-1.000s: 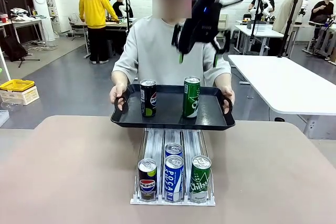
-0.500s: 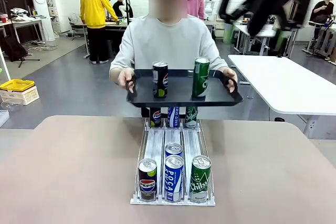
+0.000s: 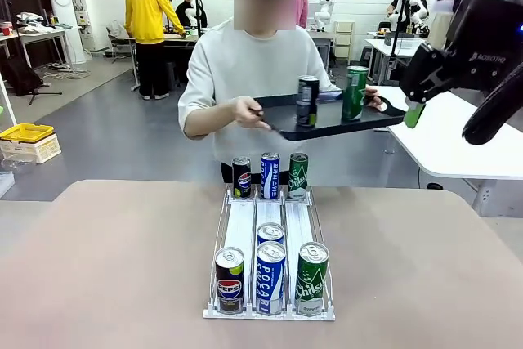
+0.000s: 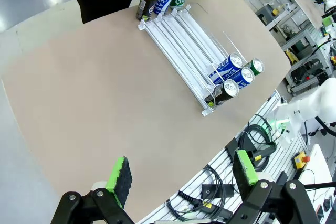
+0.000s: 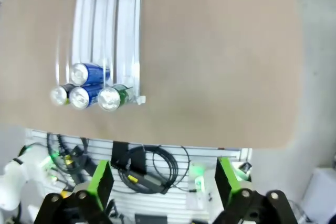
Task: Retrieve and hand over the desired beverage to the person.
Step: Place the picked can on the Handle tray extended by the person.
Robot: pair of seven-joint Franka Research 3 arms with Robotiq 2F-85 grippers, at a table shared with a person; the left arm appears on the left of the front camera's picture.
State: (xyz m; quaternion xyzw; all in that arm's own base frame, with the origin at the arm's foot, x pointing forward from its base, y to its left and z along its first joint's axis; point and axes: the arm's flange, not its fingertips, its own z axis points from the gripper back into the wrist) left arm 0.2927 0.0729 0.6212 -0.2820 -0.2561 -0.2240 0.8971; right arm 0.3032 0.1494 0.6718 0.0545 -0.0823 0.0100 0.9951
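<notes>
Our right gripper (image 3: pixel 445 104) hung high beside the black tray (image 3: pixel 327 116) that the person (image 3: pixel 245 71) carried off to one side, its jaws spread wide and empty. Our left gripper (image 4: pixel 181 174) also stood open with nothing between its green pads (image 4: pixel 119 174), well above the near edge of the bench (image 4: pixel 79 103).

The beverages waited far below both grippers in a clear three-lane rack (image 3: pixel 270 239): a Pepsi can (image 3: pixel 230 279), a blue Pocari can (image 3: pixel 270 277) and a green Chilsung can (image 3: pixel 311 278) at the near end, another blue can just behind the middle one, and three more at the far end. Two cans rode on the tray.

We judged the cans rigid but thin-walled, smooth and apt to slip, and moderately heavy if full; a grip across the mid-body looked soundest. Neighbouring cans stood nearly touching, and the lane rails hemmed them in, so a finger had little room between them. The bench on either side of the rack lay open for an approach. Which drink was wanted we could not tell.
</notes>
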